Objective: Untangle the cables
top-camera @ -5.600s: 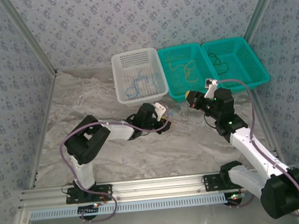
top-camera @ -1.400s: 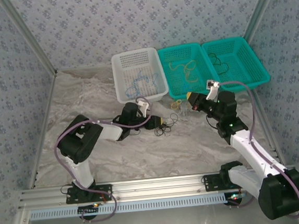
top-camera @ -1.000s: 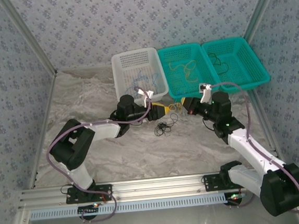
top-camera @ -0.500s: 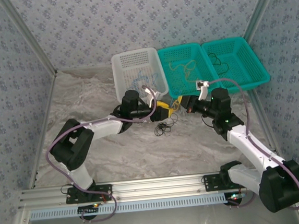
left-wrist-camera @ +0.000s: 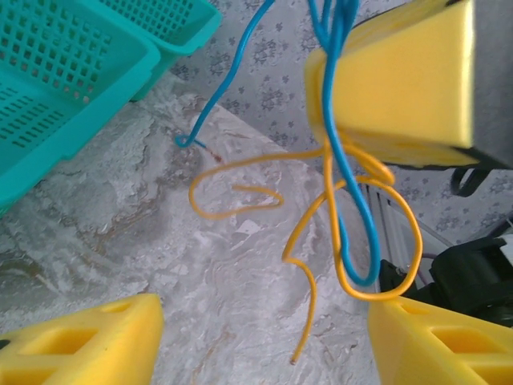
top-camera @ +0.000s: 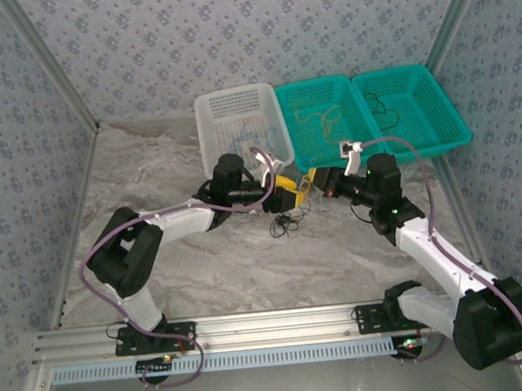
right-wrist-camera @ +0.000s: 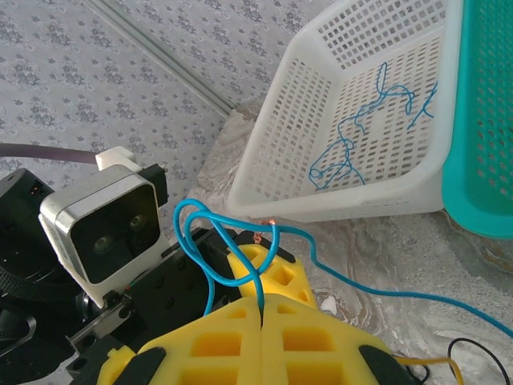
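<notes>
Part-sorted into far baskets (top-camera: 240,168); blue-and-yellow tangle (left-wrist-camera: 335,184) pinched in closed right hand (right-wrist-camera: 261,303), left hand (left-wrist-camera: 264,341) open, black clump (top-camera: 285,223) loose on table (top-camera: 151,187).

- The blue cable (left-wrist-camera: 335,104) and the yellow cable (left-wrist-camera: 416,241) had smooth, slightly glossy plastic sheaths.
- The white basket (right-wrist-camera: 337,88) and a teal basket (left-wrist-camera: 72,72) were perforated moulded plastic.
- The table (left-wrist-camera: 224,297) looked matt and marbled, like stone.
- The right gripper (right-wrist-camera: 262,303) had matt yellow plastic fingers (right-wrist-camera: 216,345).
- The rail (top-camera: 254,324) along the table's near edge was brushed metal.

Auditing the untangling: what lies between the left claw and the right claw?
Left wrist view: a blue cable looped with a yellow cable, hanging from the shut right claw.
</notes>
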